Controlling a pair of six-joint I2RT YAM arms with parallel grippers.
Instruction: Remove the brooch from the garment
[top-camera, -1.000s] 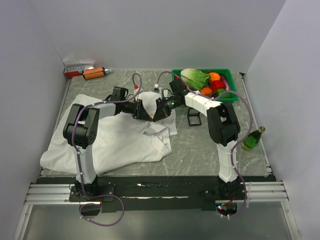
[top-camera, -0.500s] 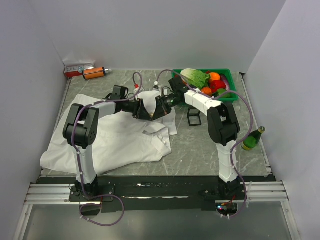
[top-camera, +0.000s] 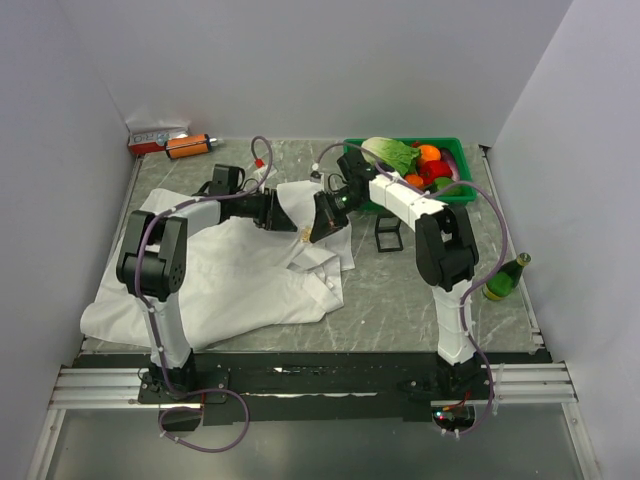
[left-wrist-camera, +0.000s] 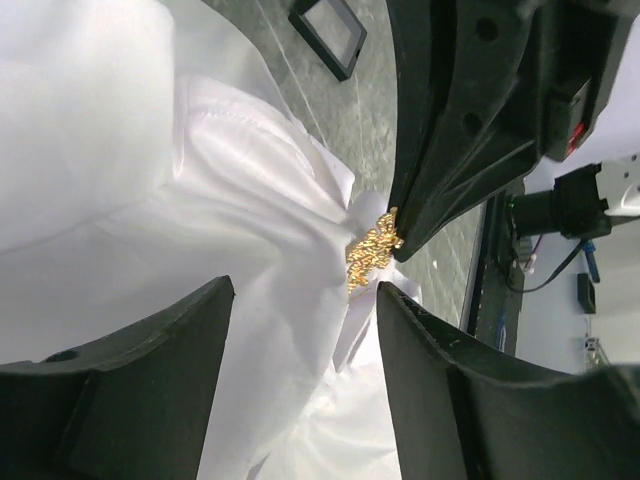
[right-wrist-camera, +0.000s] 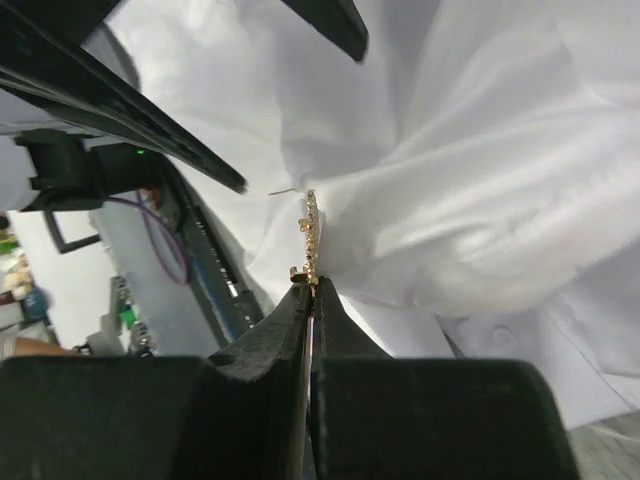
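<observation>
Pinching the brooch (right-wrist-camera: 311, 240) at the garment's (right-wrist-camera: 480, 200) two o'clock, your right gripper (right-wrist-camera: 308, 290) hasn't freed it yet, and your left gripper (left-wrist-camera: 300, 300) stands spread.

left hand (left-wrist-camera: 300, 300) spread wide, right hand (right-wrist-camera: 311, 288) pinched tight, both far forward

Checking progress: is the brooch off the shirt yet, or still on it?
Still on, apparently: the brooch sits against puckered shirt fabric, pinched by the right gripper.
</observation>
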